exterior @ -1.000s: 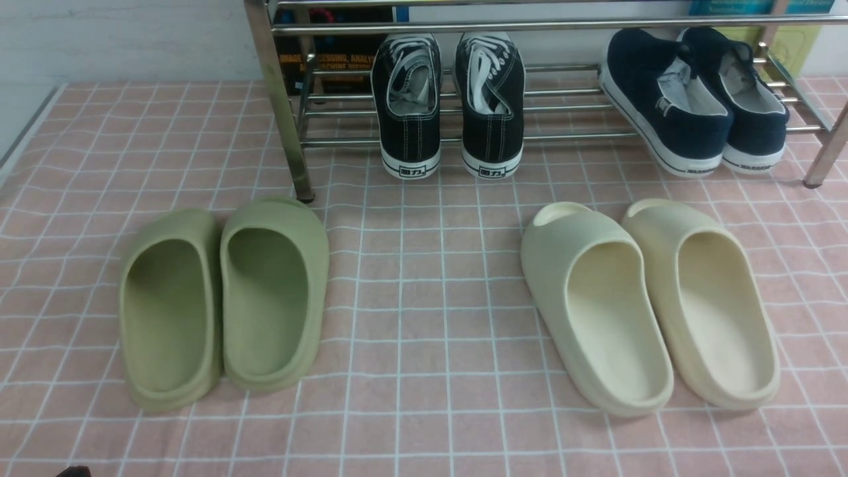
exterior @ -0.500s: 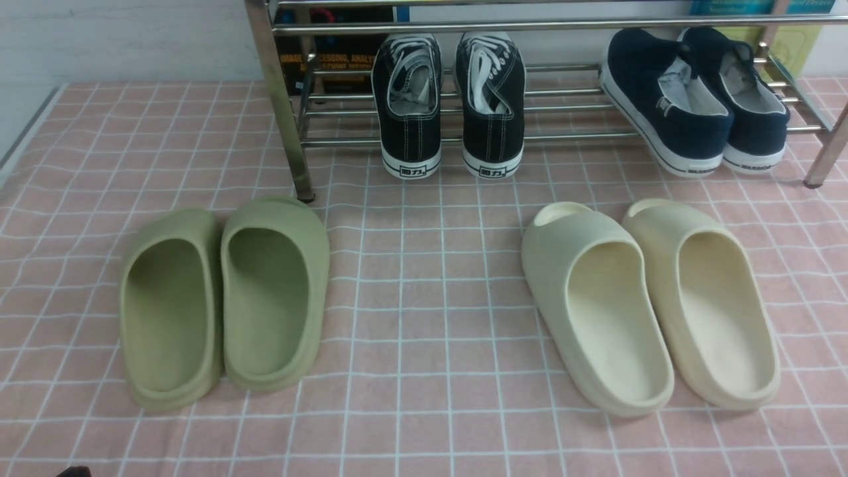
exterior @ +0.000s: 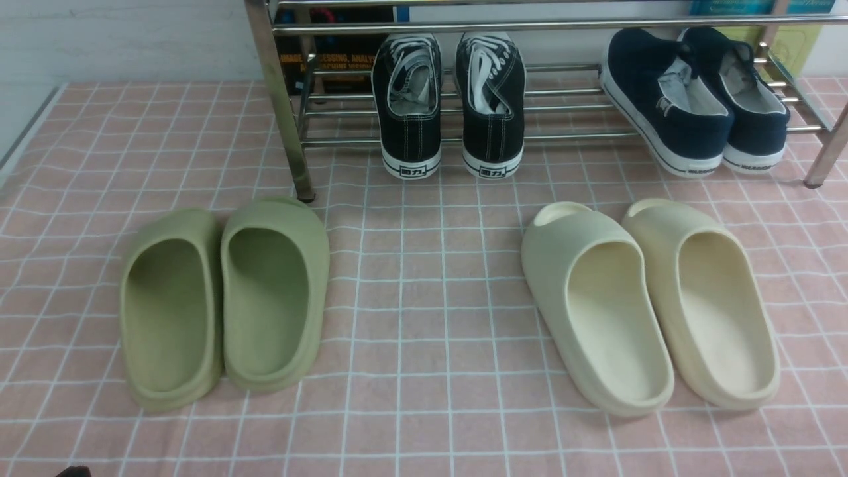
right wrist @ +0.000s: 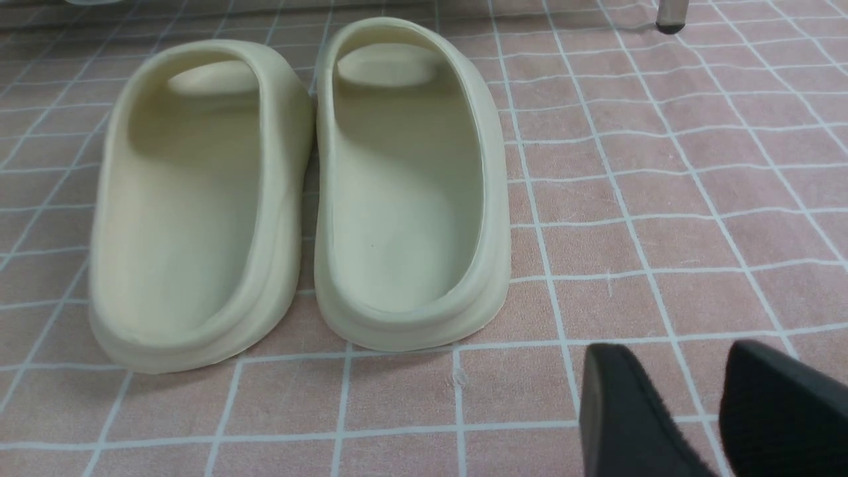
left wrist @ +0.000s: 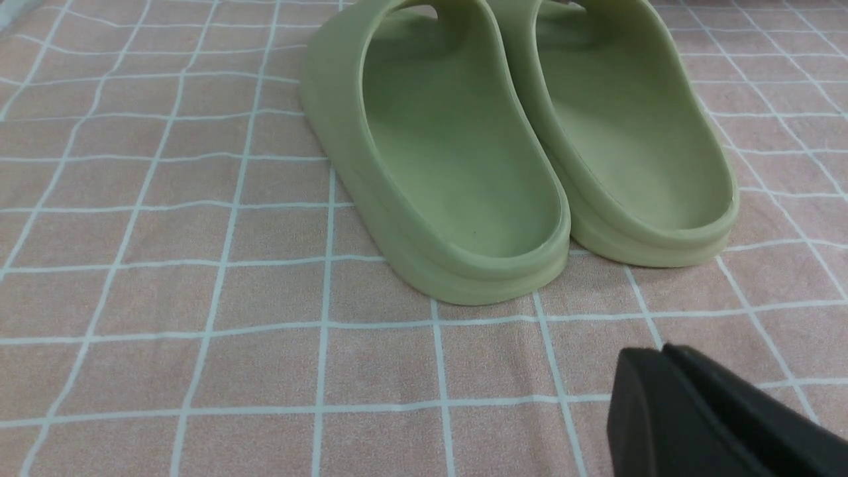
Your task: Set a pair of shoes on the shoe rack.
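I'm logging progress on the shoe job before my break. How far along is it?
Done, it seems: the pair of shoes sits on the shoe rack, heels hanging over its front bar, beside the navy slip-ons. In hand: nothing; the left gripper looks shut and empty, the right gripper open and empty, both over the tablecloth. Left: apparently nothing.

Left hand (left wrist: 669,361) fingers pressed together; right hand (right wrist: 689,377) fingers stand slightly parted, holding nothing.
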You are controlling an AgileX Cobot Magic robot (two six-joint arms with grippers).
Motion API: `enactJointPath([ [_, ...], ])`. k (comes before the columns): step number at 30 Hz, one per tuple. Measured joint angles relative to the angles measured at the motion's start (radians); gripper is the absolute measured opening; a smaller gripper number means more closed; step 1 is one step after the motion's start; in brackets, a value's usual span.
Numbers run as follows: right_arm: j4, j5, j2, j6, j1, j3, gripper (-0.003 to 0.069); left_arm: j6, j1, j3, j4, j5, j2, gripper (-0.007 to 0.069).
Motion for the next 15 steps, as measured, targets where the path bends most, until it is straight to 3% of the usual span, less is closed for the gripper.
enactJointPath([
  [15,0.000,0.000,0.000,0.000,0.000,0.000,0.0240,0.000,0.000,0.000,0.000,0.000,0.000,0.0041],
])
